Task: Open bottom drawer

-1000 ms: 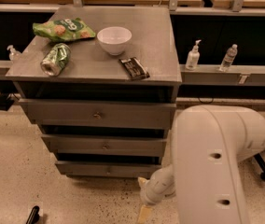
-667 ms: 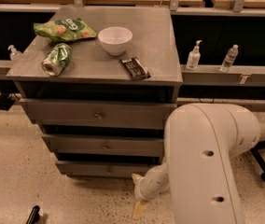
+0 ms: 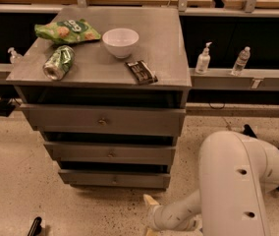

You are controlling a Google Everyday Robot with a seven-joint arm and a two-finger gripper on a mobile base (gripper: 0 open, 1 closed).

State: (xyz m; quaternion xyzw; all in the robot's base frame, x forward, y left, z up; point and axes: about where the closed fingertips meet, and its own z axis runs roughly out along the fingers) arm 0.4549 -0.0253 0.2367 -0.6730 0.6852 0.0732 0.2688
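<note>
The bottom drawer (image 3: 115, 179) is the lowest and narrowest of three grey drawer fronts on the cabinet, with a small round knob (image 3: 114, 180) at its middle. It sits below the middle drawer (image 3: 111, 153) and the top drawer (image 3: 102, 120), which stick out further. My gripper (image 3: 150, 206) is low near the floor, just in front of and below the bottom drawer's right end, not touching it. My white arm (image 3: 237, 181) fills the lower right.
On the cabinet top (image 3: 164, 38) lie a green chip bag (image 3: 67, 32), a green can on its side (image 3: 58, 62), a white bowl (image 3: 120, 42) and a dark snack bar (image 3: 141, 72). A sanitizer bottle (image 3: 203, 59) and a water bottle (image 3: 240, 60) stand on the right ledge.
My arm's big elbow has dropped lower and shifted a little to the right. The gripper stays low by the bottom drawer's right end. The drawers have not moved.
</note>
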